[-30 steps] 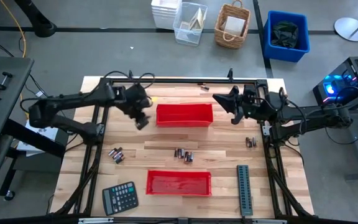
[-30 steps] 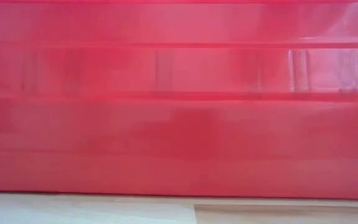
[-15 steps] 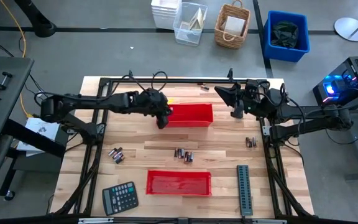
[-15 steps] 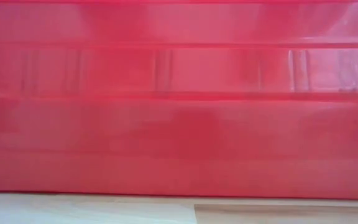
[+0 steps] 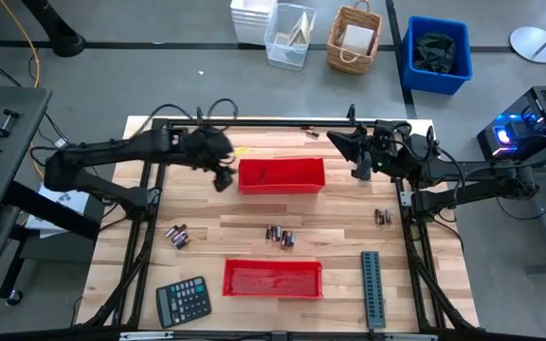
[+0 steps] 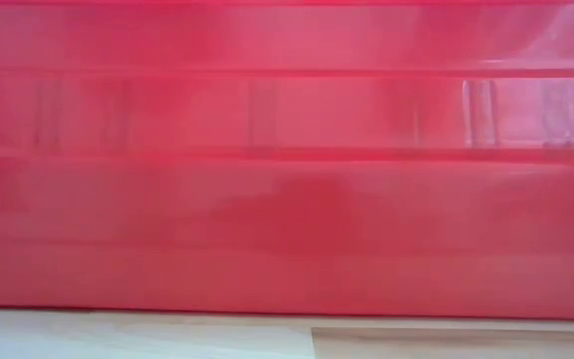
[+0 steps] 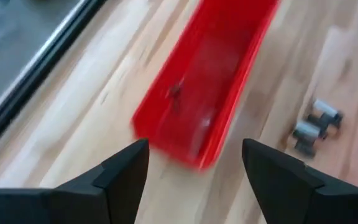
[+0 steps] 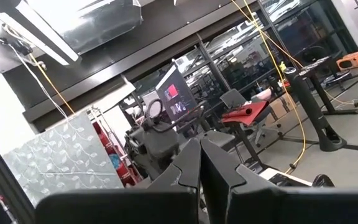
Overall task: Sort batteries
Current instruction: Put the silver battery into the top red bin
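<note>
Small dark batteries lie on the wooden table in three clusters: left (image 5: 176,235), middle (image 5: 280,236) and right (image 5: 383,217); the middle cluster (image 7: 316,124) also shows in the left wrist view. One small dark thing (image 7: 176,93), probably a battery, lies inside the far red tray (image 5: 281,174). My left gripper (image 5: 222,178) (image 7: 194,149) hovers open just off that tray's left end, holding nothing. Past the tray's right end, my right gripper (image 5: 356,159) (image 8: 201,162) is raised and shut, empty.
A second red tray (image 5: 272,278) sits near the front edge and fills the low view (image 6: 287,199). A calculator (image 5: 183,301) lies front left, a grey ridged strip (image 5: 373,289) front right. One lone battery (image 5: 309,133) lies at the far edge.
My left gripper went toward the table's right edge, over the far tray's left end, then drew back to the left of it. A small dark thing now lies in that tray.
</note>
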